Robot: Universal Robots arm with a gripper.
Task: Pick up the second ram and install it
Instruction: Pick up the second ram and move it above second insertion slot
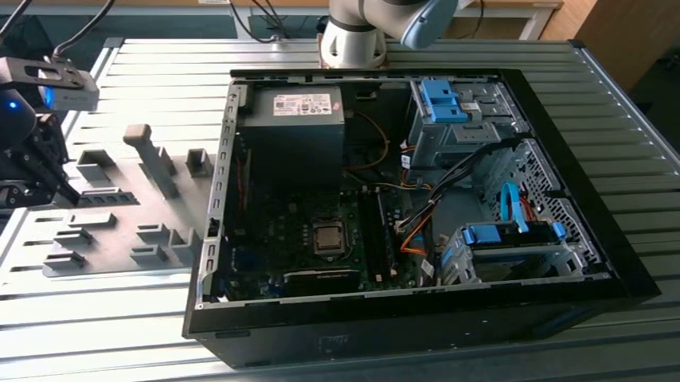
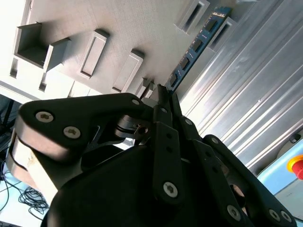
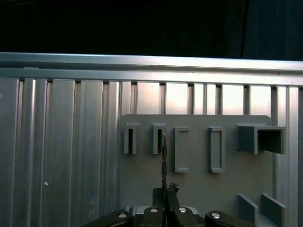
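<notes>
Gripper [image 2: 165, 93] is pinching one end of the ram stick [image 2: 196, 45] over the grey holder plate [image 3: 213, 189]. Second wrist view is showing its chip face; first wrist view, its edge. Exterior view is showing the open computer case [image 1: 425, 330] alongside.

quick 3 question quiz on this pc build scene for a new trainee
1. True or false: the black gripper is shut on the long, thin, dark circuit-board ram strip.
2. In the exterior view, on which side of the flat grey plastic holder plate does the open black computer case lie? A) the exterior view's right B) the exterior view's left C) on top of it
3. Short answer: is the ram strip seated on the green motherboard yet?
Key: 1 true. 2 A. 3 no, it is in the gripper, by the holder plate.
</notes>
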